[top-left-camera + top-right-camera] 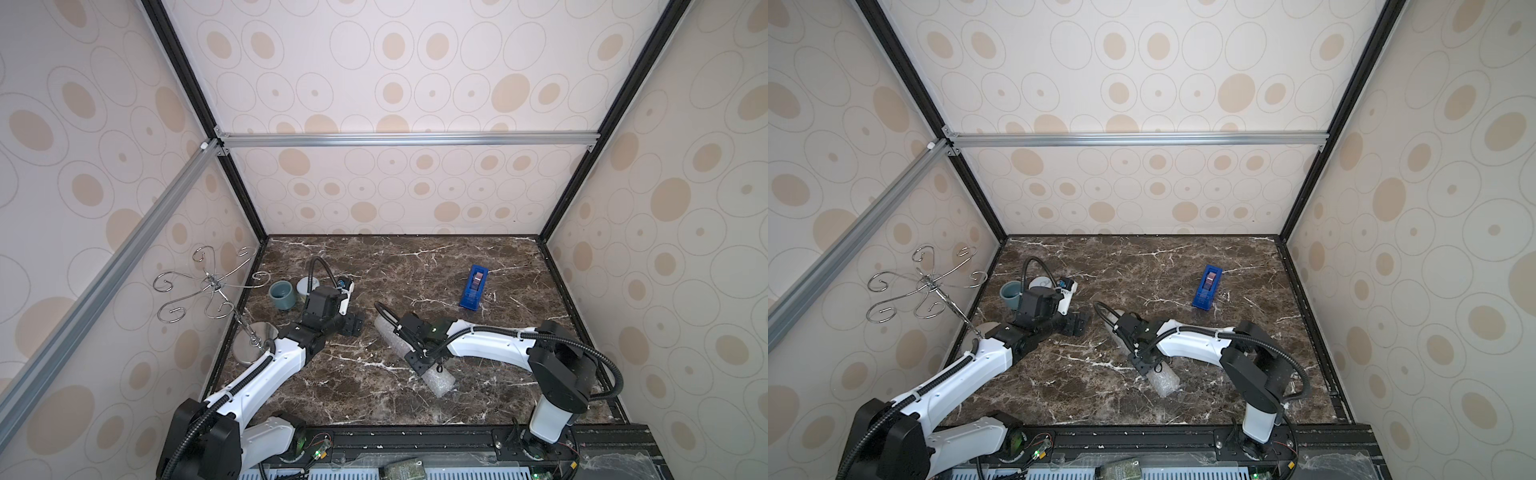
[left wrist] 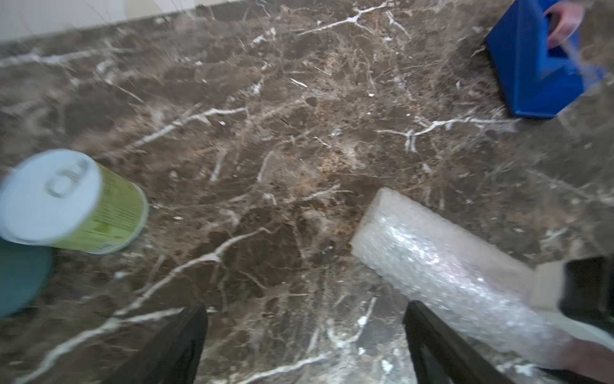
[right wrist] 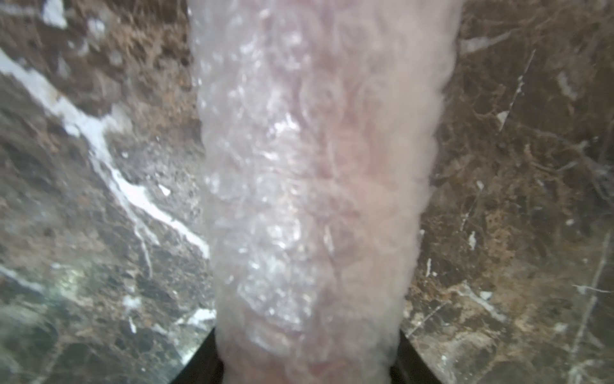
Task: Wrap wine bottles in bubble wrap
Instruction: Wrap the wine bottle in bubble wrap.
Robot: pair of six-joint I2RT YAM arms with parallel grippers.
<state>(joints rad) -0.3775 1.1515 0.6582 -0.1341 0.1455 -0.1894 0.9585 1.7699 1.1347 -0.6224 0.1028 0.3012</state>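
While the right claw (image 3: pixel 307 362) clamps bubble wrap (image 3: pixel 315 166), left claw (image 2: pixel 305 345) gapes.

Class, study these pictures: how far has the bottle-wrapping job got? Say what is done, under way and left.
Done: the bubble wrap is rolled into a tube, pink showing through. In hand: the right gripper clamps that tube; the left gripper is open and empty. Left, probably: taping it shut, since the tape dispenser sits apart and no tape shows.

Beige oval-patterned walls (image 1: pixel 395 83) stand around; the tabletop (image 1: pixel 415 266) is brown marble.
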